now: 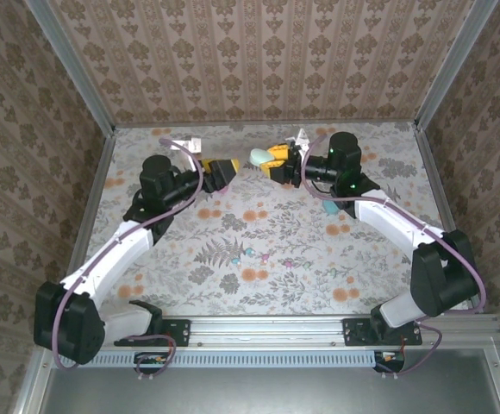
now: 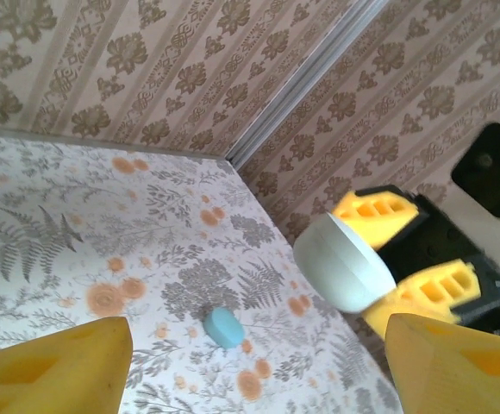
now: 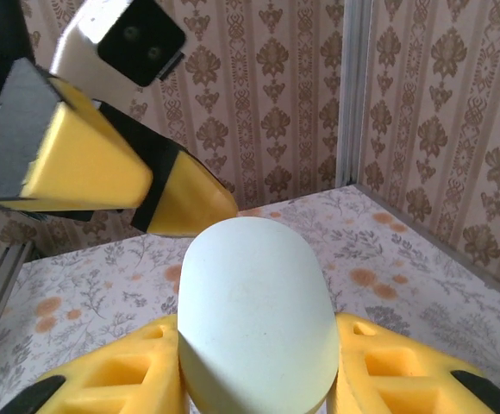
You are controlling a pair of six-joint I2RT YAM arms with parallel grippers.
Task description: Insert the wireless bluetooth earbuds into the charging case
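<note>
**Right gripper [image 1: 273, 159] pinching the smooth, pale, egg-shaped charging case [image 3: 254, 319] above the far table.**
I saw the left gripper [image 1: 229, 169] spread, just beside it; tiny pastel earbuds [image 1: 252, 251] lay nearer, on the open floral table [image 1: 190, 285].

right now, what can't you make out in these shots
- Top view: the earbuds are too small to count or tell apart.
- Right wrist view: the charging case is cut off by the bottom edge; no lid seam shows.
- Top view: a teal piece, close beside the right arm, is too small to identify.
</note>
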